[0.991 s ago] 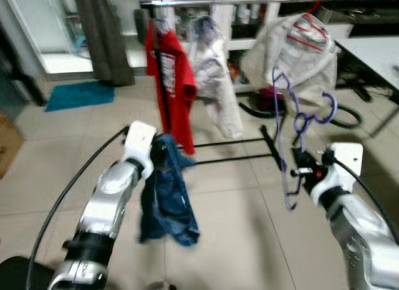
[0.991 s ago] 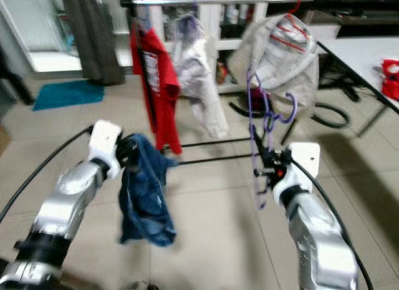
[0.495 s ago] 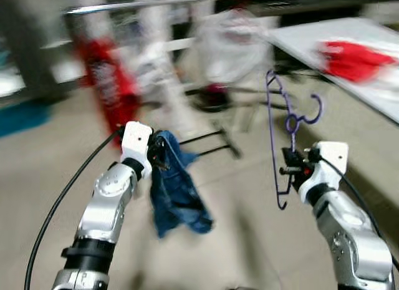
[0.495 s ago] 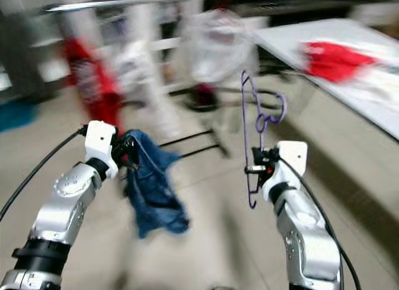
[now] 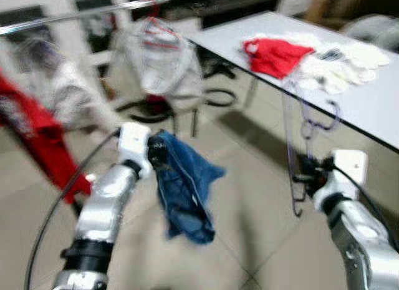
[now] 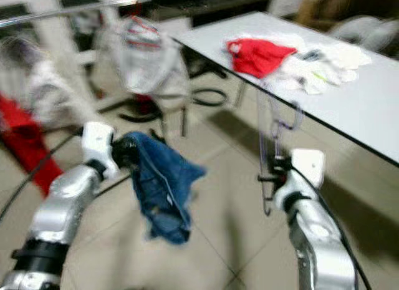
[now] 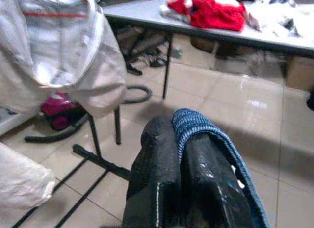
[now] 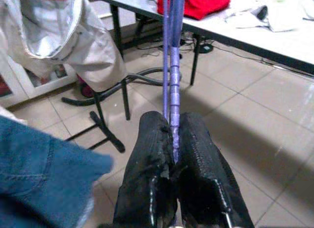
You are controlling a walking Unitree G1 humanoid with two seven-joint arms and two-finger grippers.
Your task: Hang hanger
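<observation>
While both arms hold their loads, the head cam has swung right vs. a sec ago: the clothes rail (image 5: pixel 93 12), then centre-frame, now sits upper left, and the white table (image 5: pixel 374 109) has come into view on the right. That's camera motion, not the things moving; the picture is blurred, so the robot is prob. turning. For the task this means it now faces away from the rail, so the hang is not yet set up and it'll need to square up to the rail again. Left tool (image 5: pixel 153 154) is clenched on the blue denim garment (image 5: pixel 184 190), which droops below it, out in front of the rail. Right tool (image 5: pixel 303 176) is clenched on the purple hanger (image 5: pixel 292 146), held on its side, hook to the right, just in front of the table edge, well apart from the rail. Count: 1 purple hanger, 1 denim piece, 1 rail, 1 table; on the rail 1 white jacket (image 5: pixel 159 62) on a red hanger, 1 pale garment (image 5: pixel 59 96), 1 red shirt (image 5: pixel 34 143); on the table 1 red garment (image 5: pixel 274 56) beside a white pile (image 5: pixel 340 65).
</observation>
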